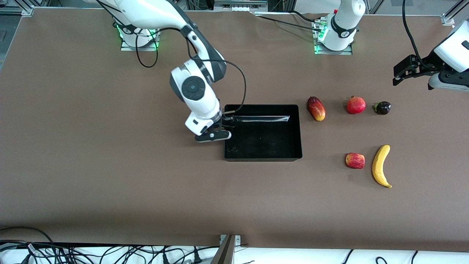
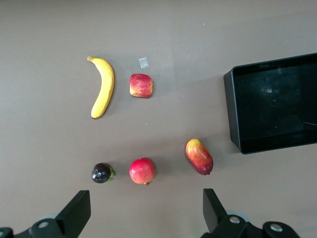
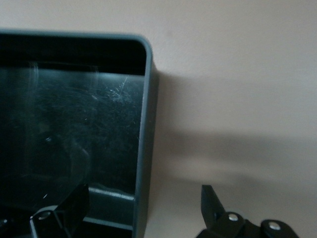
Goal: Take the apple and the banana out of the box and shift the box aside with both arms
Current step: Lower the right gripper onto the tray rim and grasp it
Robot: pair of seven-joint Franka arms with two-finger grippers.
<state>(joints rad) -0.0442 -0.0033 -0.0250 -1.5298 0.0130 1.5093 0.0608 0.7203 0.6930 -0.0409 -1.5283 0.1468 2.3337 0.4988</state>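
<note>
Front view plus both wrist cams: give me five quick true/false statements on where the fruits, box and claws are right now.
1. The box holds no fruit. True.
2. The right claw hangs high over the fruits. False: it is down at the box wall toward the right arm's end, open, one finger inside and one outside.
3. The apple lies beside the banana. True.
4. The left claw grips the banana. False: it is open, holds nothing, up over the table near the left arm's end.
5. The mango is nearer to the front camera than the apple. False: it is farther, in a row with the pomegranate.
</note>
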